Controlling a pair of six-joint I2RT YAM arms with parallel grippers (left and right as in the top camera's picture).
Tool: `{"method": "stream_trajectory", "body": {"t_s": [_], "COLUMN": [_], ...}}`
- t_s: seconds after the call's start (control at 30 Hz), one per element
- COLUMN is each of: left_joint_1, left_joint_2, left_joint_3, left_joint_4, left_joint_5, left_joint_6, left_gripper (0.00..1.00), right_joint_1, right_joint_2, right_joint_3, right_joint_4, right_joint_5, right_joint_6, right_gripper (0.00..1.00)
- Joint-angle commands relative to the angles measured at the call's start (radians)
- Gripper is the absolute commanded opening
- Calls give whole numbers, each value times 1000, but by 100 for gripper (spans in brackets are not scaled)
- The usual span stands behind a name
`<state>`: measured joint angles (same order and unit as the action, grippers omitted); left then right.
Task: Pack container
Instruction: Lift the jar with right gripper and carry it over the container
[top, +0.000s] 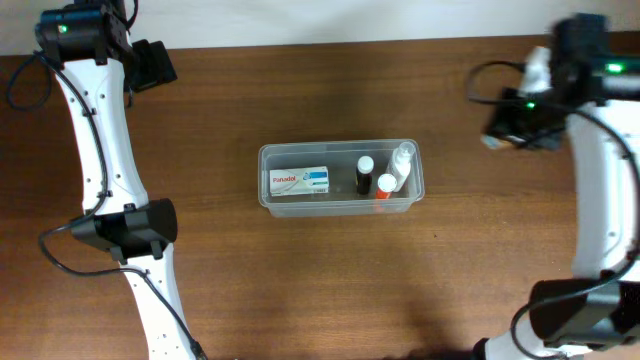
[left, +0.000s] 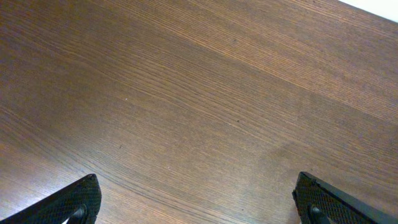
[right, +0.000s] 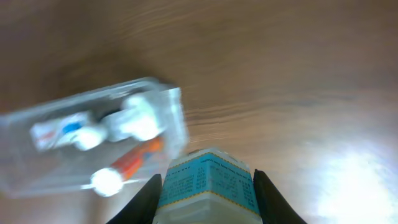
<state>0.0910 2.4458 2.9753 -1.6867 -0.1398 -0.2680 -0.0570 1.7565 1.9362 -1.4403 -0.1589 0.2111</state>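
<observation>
Inside container (top: 340, 146), box (top: 298, 181) + bottles (top: 364, 176) packed; R end effector (right: 208, 193) grips blue-label bottle (right: 208, 177), not yet in; L end effector (left: 199, 199) wide.

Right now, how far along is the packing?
Done: a box, a white-capped black bottle, a clear bottle and an orange tube sit in the container. In hand: the right gripper holds a blue-labelled bottle. Left: putting it in; the left gripper is open, empty.

Wood-grain table (top: 320, 290), white labelled box (top: 298, 181), black bottle (top: 362, 184), orange bottle (top: 382, 203), clear bottle (top: 402, 165), blue-labelled bottle (right: 208, 183)
</observation>
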Motion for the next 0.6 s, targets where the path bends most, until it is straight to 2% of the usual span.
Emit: {"method": "stream_trajectory", "body": {"t_s": [0.0, 0.17, 0.3, 0.57], "left_joint_1": [-3, -3, -3, -3], "left_joint_2": [-13, -13, -13, -13], "left_joint_3": [7, 7, 7, 7], "left_joint_4": [-1, -1, -1, -1], "left_joint_5": [-11, -11, -11, -11], "left_joint_6": [16, 16, 16, 16], "left_gripper": [99, 99, 99, 99], "right_joint_1": [128, 315, 452, 640], "right_joint_2": [-29, -26, -18, 62], "right_joint_3": [23, 22, 21, -16], "right_joint_4": [13, 42, 49, 91], "right_joint_5": [-14, -8, 71, 172], "right_joint_6": [8, 34, 61, 60], "right_gripper": [31, 31, 31, 31]}}
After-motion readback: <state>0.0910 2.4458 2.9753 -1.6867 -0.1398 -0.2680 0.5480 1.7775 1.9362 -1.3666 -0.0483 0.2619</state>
